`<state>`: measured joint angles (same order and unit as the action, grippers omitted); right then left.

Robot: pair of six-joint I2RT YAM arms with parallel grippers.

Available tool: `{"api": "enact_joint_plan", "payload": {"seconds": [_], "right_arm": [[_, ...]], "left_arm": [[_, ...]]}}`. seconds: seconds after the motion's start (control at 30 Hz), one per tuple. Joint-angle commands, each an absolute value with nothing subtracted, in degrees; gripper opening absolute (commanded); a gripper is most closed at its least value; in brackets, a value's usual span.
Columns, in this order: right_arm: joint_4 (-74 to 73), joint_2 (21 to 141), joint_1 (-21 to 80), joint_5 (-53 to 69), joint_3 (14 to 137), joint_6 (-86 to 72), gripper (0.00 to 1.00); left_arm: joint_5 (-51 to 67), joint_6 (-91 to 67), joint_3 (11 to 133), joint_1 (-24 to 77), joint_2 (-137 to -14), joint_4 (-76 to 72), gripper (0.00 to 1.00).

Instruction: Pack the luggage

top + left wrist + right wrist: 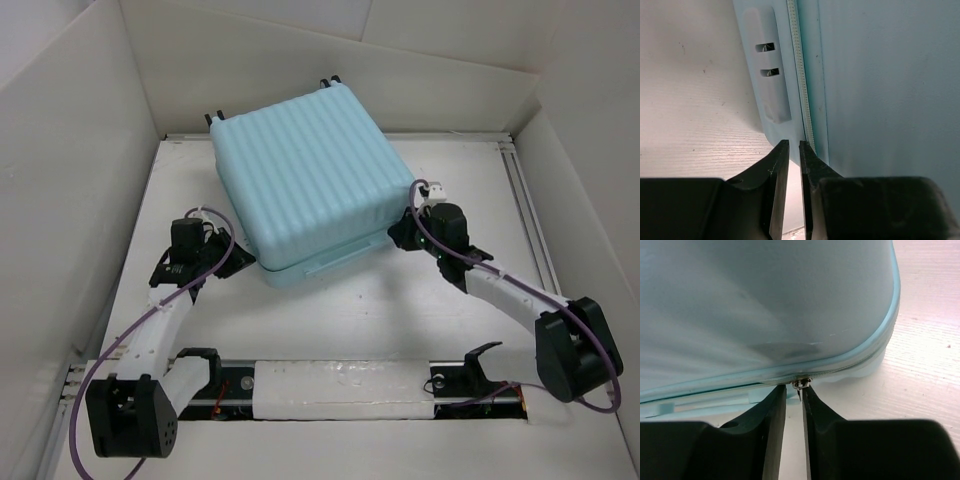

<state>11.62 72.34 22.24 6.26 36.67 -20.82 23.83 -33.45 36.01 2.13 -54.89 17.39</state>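
White panels [70,150] wall in a white table [400,310], and the arms reach in from its near edge.

On the left, the left claw [237,262] sits low against the near left corner of the luggage [310,175]. In its wrist view the left claw [794,145] has its fingers [780,170] pressed almost together, with only a thin slit between them. The tips are right at the zip track [800,75] that runs along the shell's seam. Whether anything is caught in the slit cannot be told. Beside the track lies a pale moulded strip [767,65] with two small slots.

In the middle, the luggage lies flat and closed on the far half of the table, ribbed shell up and turned at an angle. Small dark wheels [212,118] poke out along its far edge.

On the right, the right claw [405,232] meets the case's right side near the front corner. Seen from its wrist, the right claw [794,389] is slightly open around a small metal zip pull [800,385] that hangs from the seam under the curved shell edge.
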Motion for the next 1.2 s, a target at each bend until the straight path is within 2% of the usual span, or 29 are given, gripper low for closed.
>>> {"api": "enact_joint_plan", "payload": {"seconds": [0.0,0.13,0.3,0.43,0.5,0.57,0.77,1.0,1.17], "right_arm": [[22.5,70.6,23.0,6.2,38.1,-20.1,0.26],[27.7,71.4,23.0,6.9,35.2,-19.3,0.36],[34.1,71.9,23.6,3.9,32.5,-18.8,0.36],[38.7,72.5,24.6,0.5,30.9,-18.8,0.24],[40.9,73.2,25.2,-0.8,30.8,-18.8,0.09],[42.0,73.2,26.5,-3.2,30.8,-18.8,0.00],[41.0,70.6,30.2,-6.5,31.9,-19.9,0.00],[14.3,67.4,47.6,-4.1,41.0,-21.0,0.00],[12.7,69.3,63.7,-4.6,41.7,-31.1,0.00]], "left_arm": [[26.0,-33.5,35.4,2.5,-55.5,14.5,0.12],[26.5,-33.0,35.4,2.5,-55.5,15.1,0.12],[27.6,-32.4,34.9,2.5,-54.2,15.1,0.12],[27.6,-32.4,33.8,2.5,-52.7,14.6,0.12],[27.6,-32.4,33.8,2.5,-52.1,14.6,0.11],[27.6,-32.4,33.8,2.5,-52.1,14.6,0.11],[28.2,-32.4,33.8,2.5,-52.1,13.4,0.11],[32.2,-34.6,32.4,2.5,-51.6,7.7,0.11],[34.1,-36.5,31.8,2.5,-52.7,4.4,0.11]]}}
